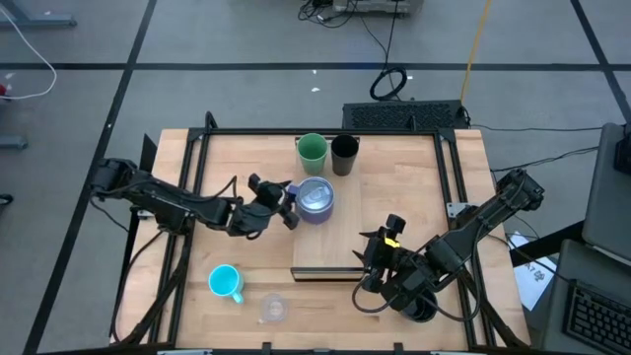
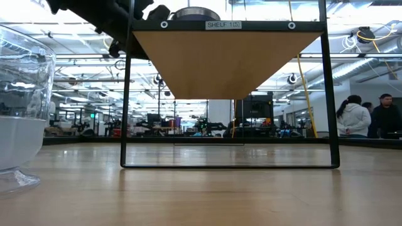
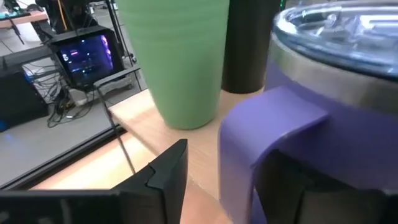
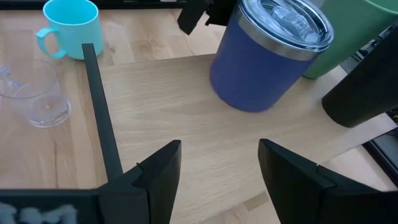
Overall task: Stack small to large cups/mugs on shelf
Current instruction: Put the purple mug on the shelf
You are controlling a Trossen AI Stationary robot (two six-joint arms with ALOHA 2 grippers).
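The lavender-grey mug, with a clear lid, stands upright on the shelf. The green cup and the slim black tumbler stand side by side at the shelf's far edge. The cyan mug and the clear glass stand on the table at the near left. My left gripper is open at the lavender mug's left side, its handle between the fingers. My right gripper is open and empty over the shelf's near edge. I cannot make out the wide black mug. My left gripper comes level from the table's left, with its fingers on either side of the lavender mug's handle. One finger stands clear of the handle. The other is behind the handle, and I cannot tell whether it touches. The mug stands on the shelf.
The shelf rests on a thin black frame above the tabletop. The clear glass is close to the low camera. People stand in the room beyond the table. The near half of the shelf top is bare wood.
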